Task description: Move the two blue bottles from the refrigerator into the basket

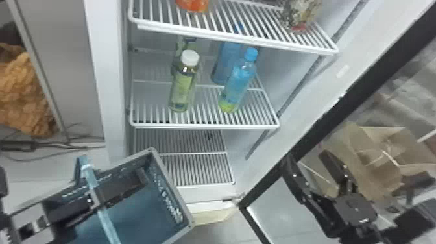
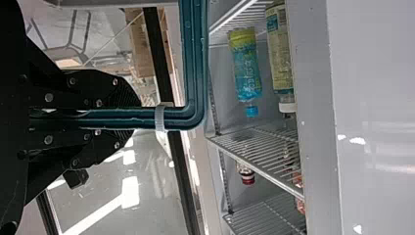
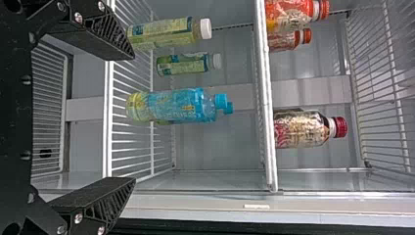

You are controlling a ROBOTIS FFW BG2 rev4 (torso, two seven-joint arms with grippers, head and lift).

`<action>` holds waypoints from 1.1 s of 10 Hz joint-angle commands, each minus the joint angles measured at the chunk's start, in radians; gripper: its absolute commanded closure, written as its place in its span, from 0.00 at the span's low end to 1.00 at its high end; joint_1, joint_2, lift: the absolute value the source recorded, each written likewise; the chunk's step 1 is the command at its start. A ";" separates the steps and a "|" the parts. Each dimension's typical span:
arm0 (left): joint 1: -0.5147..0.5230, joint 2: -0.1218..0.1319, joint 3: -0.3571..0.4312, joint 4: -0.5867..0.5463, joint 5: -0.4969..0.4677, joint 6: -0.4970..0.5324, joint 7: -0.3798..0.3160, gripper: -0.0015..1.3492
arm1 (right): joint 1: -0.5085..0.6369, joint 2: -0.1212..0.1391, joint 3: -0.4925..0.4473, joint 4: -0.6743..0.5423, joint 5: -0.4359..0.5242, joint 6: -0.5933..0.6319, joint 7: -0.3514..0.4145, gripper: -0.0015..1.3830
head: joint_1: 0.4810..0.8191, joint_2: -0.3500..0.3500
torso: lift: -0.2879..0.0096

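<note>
Front blue bottle (image 1: 238,82): upright on the middle shelf (image 1: 201,126), near its front edge and toward its right end; to be taken first, as the way to it looks unblocked.
Rear blue bottle (image 1: 227,60): set behind the front one, farther from that edge; best left until its neighbour is removed.
Right gripper (image 3: 133,119): fingers spread wide, nothing between them; the front blue bottle is lined up with the gap but not touched.
Left gripper (image 2: 136,117): pinched on the handle (image 2: 195,73) of the basket (image 1: 173,191), which is held before the refrigerator (image 1: 97,48), below the middle shelf.
Grasp: the advance should be kept level and centred, so that the body is enclosed below the shoulder before any squeeze; a knock by one fingertip could tip the bottle into the rear one.
Exit: only a slight lift is needed, then a straight draw past the front edge, with the cap kept under the upper shelf (image 1: 233,35).
Green bottles (image 3: 164,33): stood toward the left end of the middle shelf; a wide sideways swing is to be avoided.
Surfaces: clear, probably slick plastic with smooth round caps; thin white wire bars underfoot, on which a base may catch; stiff, square-cornered basket walls; ribbed black finger sides.
</note>
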 commanded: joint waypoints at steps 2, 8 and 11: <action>0.001 0.001 0.000 0.003 -0.001 0.001 0.000 0.89 | -0.008 -0.007 0.008 0.007 0.002 -0.002 0.000 0.13 | 0.63 0.00 | 0.23; -0.004 0.001 -0.004 0.003 0.001 0.001 0.003 0.89 | -0.020 -0.010 0.008 0.022 0.002 -0.002 0.002 0.13 | 0.63 0.00 | 0.23; -0.006 -0.001 -0.006 0.006 0.003 0.001 0.003 0.89 | -0.091 -0.027 0.026 0.090 0.024 -0.002 0.003 0.13 | 0.63 0.00 | 0.23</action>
